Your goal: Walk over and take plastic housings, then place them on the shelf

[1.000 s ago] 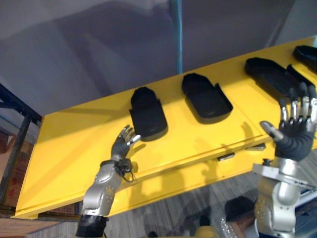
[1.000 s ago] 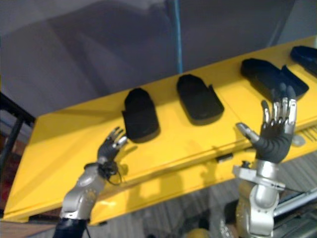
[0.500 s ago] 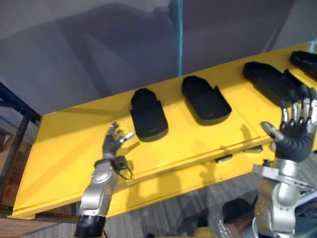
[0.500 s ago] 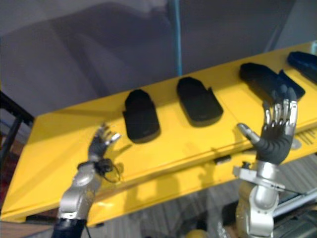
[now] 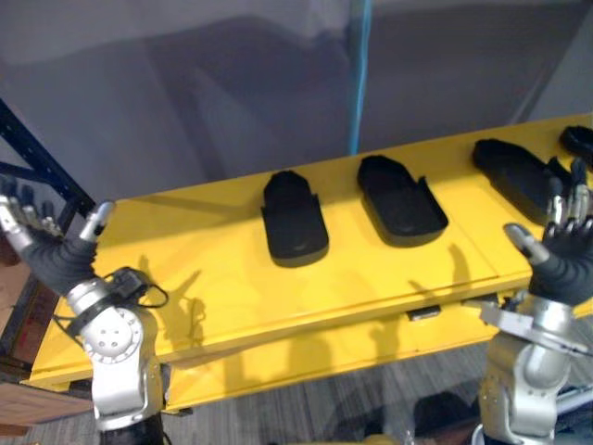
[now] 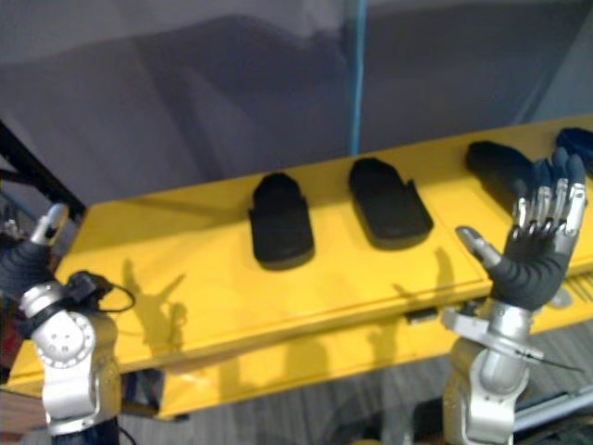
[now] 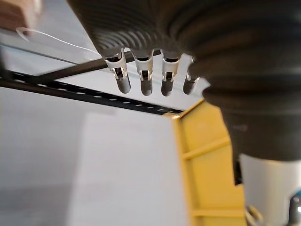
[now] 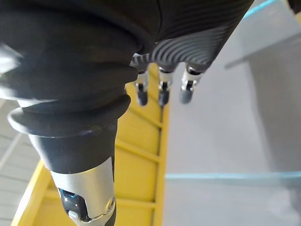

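Several black plastic housings lie in a row on the yellow shelf (image 5: 213, 278): one (image 5: 295, 219) near the middle, a second (image 5: 401, 198) to its right, a third (image 5: 514, 173) further right, and part of another (image 5: 580, 141) at the far right edge. My left hand (image 5: 54, 255) is raised at the shelf's left end, fingers straight, holding nothing. My right hand (image 5: 561, 250) is raised before the shelf's right part, fingers straight and spread, also empty. Both hands are apart from the housings.
A dark blue rack post (image 5: 37, 158) stands at the left of the shelf. A grey wall with a thin blue vertical strip (image 5: 358, 74) rises behind it. Grey floor (image 5: 389, 389) lies below the shelf's front edge.
My left hand has drawn back from beside the middle housing to the shelf's left end and lifted. The view has shifted a little. My right hand stays raised and open.
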